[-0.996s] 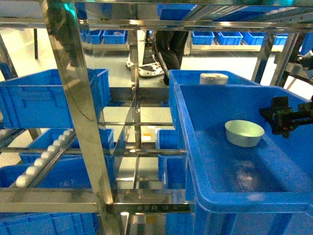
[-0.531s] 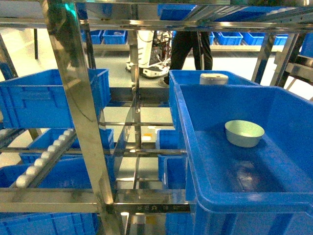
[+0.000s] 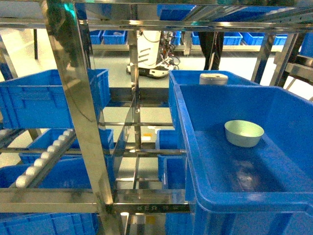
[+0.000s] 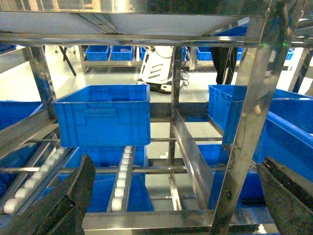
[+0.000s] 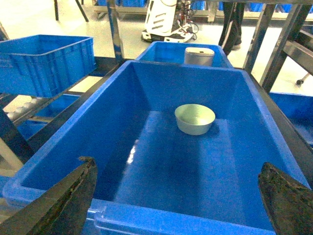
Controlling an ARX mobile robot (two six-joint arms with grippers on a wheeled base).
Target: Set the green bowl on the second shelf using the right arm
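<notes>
Gone from the head view since 1 second ago is the black two-finger right gripper [image 5: 178, 196], then at the crate's right wall. It hangs wide open and empty above the near rim. The small pale mint-green bowl [image 3: 244, 133] sits upright, alone, on the floor of the deep blue plastic crate [image 3: 193, 147] on the stainless-steel second shelf [image 3: 146, 206], apparently already placed. Open floor surrounds it; the crate's walls stand well apart from it.

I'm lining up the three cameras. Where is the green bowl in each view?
Head: green bowl right of centre, upright on the floor of the blue crate.
Left wrist: not in view.
Right wrist: bowl just above centre, same crate.
Shared landmark: white cylinder behind.
</notes>
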